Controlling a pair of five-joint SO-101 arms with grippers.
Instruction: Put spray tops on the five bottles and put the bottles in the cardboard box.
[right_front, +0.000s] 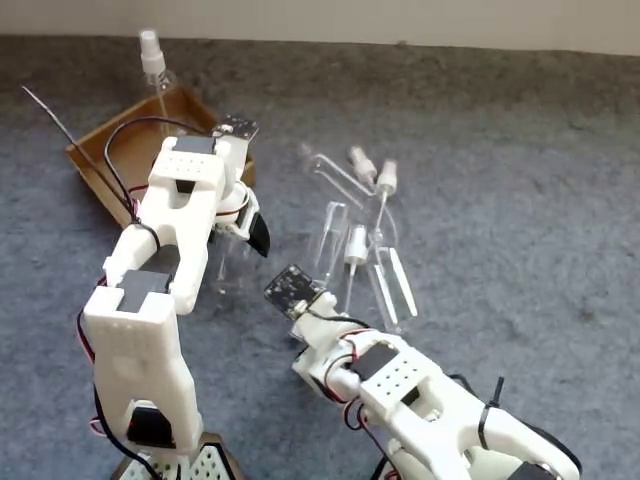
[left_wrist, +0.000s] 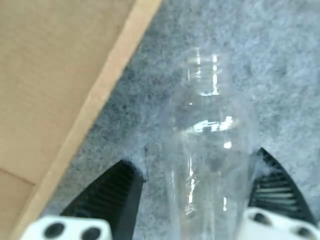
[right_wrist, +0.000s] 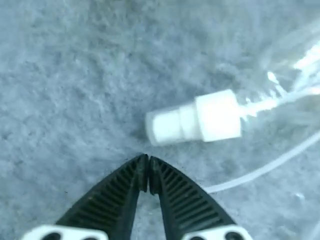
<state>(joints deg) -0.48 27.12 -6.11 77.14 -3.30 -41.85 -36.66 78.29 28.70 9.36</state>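
Bench: you are working on a grey, carpeted bench (right_front: 540, 150), with the box (right_front: 90, 165) sitting at its far left.
Left claw: your left claw (left_wrist: 197, 190) is straddling an uncapped bottle (left_wrist: 210, 150) just beside the box wall. Its fingers are standing apart, one touching the plastic and the other showing a gap.
Right claw: your right claw (right_wrist: 148, 167) is pointing down with fingers pressed together, holding nothing, just beside a loose spray top (right_wrist: 195, 122).
Remaining: clear bottles (right_front: 390, 275) and more tops are lying heaped mid-bench. One capped bottle (right_front: 153, 65) is standing at the box's far edge.
Risk, left: closing unevenly is likely to be tipping or squirting the light bottle sideways.
Risk, right: opening so near the top may be nudging it into a roll or snagging its thin tube.
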